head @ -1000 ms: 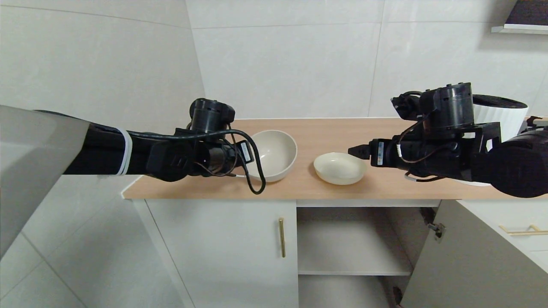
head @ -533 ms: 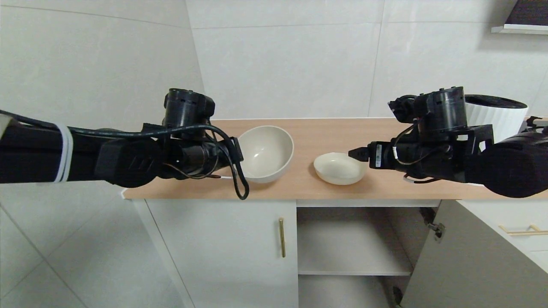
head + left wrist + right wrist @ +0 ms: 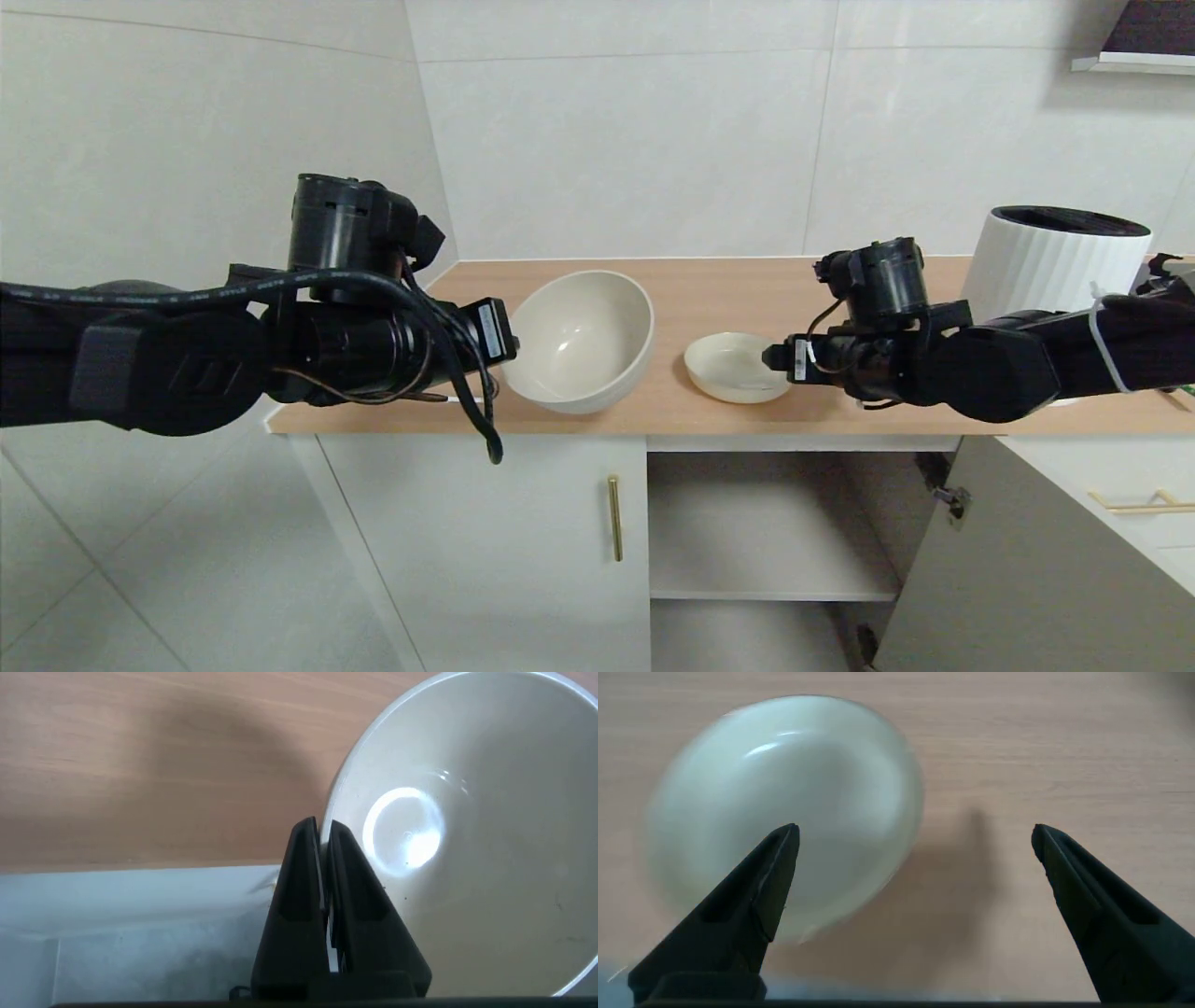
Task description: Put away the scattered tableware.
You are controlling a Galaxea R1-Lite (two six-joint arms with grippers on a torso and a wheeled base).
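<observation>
Left gripper (image 3: 322, 831) pinches the rim of the bowl (image 3: 579, 341), fingers clamped on either side of its wall; the bowl sits tilted above the counter (image 3: 709, 289), near its front edge. Right gripper (image 3: 775, 357) is spread wide at the right rim of the dish (image 3: 738, 366), which lies flat on the counter just beside the bowl. A cupboard (image 3: 761, 523) stands open below.
</observation>
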